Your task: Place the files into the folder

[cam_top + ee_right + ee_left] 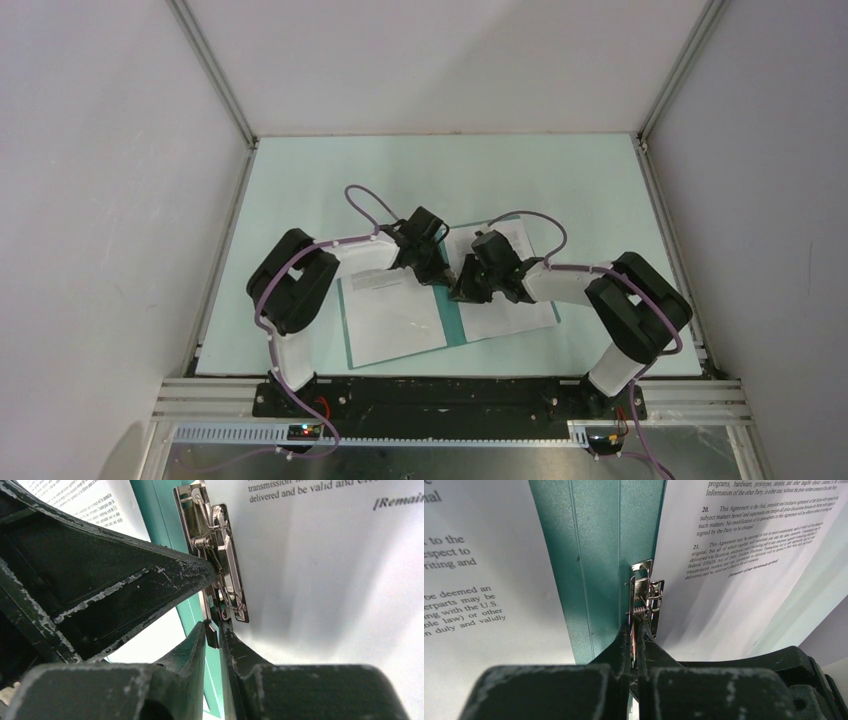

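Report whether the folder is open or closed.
Open. The folder lies spread flat, its teal inside exposed between two printed sheets, its metal clip showing.

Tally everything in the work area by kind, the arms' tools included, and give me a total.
Printed paper sheets: 2
Teal folder: 1
Metal clip: 1
Tools: 2, left tool and right tool
Total: 6

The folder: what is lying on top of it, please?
On the open folder lie two printed sheets: the left sheet and the right sheet, with the metal clip at the spine. They cover most of the card; anything beneath is hidden.
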Tool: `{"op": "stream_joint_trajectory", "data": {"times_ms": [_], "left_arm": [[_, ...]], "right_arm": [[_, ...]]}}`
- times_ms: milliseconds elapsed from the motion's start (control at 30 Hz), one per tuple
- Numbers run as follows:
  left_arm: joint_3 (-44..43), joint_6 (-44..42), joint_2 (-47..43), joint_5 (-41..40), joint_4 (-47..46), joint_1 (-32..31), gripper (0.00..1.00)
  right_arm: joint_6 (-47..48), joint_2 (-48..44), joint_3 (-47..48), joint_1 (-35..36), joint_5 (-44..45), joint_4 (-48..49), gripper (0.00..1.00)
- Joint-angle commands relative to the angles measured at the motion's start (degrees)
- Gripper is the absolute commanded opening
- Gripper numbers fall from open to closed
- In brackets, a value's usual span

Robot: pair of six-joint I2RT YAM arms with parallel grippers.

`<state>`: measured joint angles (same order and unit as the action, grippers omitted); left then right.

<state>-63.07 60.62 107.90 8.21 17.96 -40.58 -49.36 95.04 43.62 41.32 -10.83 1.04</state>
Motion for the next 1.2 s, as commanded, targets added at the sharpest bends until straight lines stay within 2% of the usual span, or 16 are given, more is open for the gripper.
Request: {"op": "stream_joint_trajectory", "data": {"times_ms": [0, 600, 1167], "left_arm": [[4.55, -0.51, 7.04, -7.01, 7.69, -0.39, 0.0], [4.88, -0.21, 7.43, -6.8, 7.7, 0.13, 0.0], [4.9, 0.04, 7.38, -6.65, 7.69, 0.17, 0.0]], "right_arm": [[-0.32, -1.58, -3.78, -0.99, 2.15, -7.33, 0.18], [-4.84, -6.66, -8.8, -4.57, -4.44, 1.44, 0.24], [-7.1, -9.89, -9.42, -5.02, -6.17, 6.36, 0.26]]}}
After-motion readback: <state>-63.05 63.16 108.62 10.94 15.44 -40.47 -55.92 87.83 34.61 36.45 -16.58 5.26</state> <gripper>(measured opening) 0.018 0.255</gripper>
